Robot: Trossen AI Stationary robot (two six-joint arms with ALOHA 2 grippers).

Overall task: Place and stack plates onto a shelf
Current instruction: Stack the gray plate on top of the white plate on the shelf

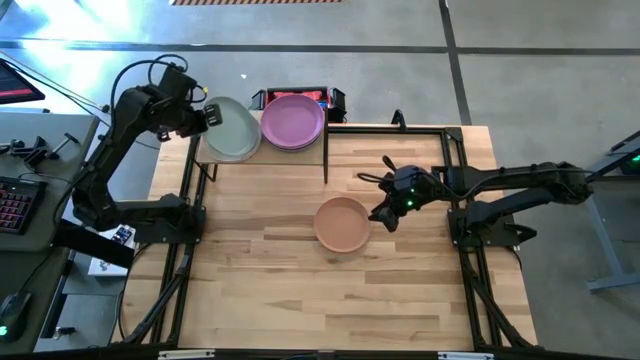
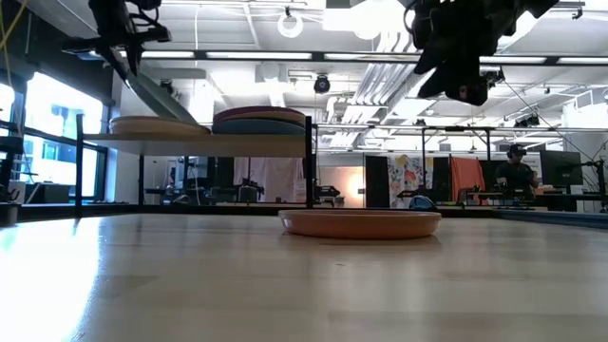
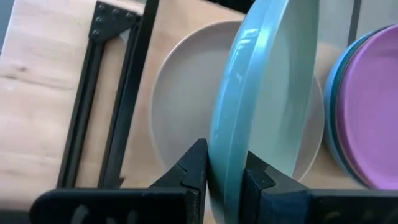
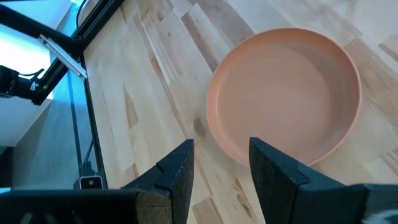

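My left gripper (image 3: 225,177) is over the shelf's (image 2: 228,144) left half, shut on a sage green plate (image 1: 232,128) that slants steeply above a cream plate (image 3: 180,112) lying on the shelf. On the shelf's right half a purple plate (image 1: 292,120) tops a stack with a blue plate (image 3: 333,124) under it. An orange-peach plate (image 1: 342,224) rests flat on the tabletop. My right gripper (image 4: 221,165) is open and hovers well above that plate's right rim. My left gripper pinches the sage green plate's rim (image 3: 231,155) between its two fingers, one on each face. The fingers come slanting down from the table's left side. The plate hangs tilted, its low edge (image 2: 193,122) down by the cream plate; I cannot tell whether they touch.
The shelf stands on thin black supports (image 2: 311,171) at the table's far-left part. Black frame rails (image 1: 462,190) run along the table's sides. Bare planked wood (image 1: 330,300) lies near and left of the orange-peach plate. A person (image 2: 516,166) sits far behind the table.
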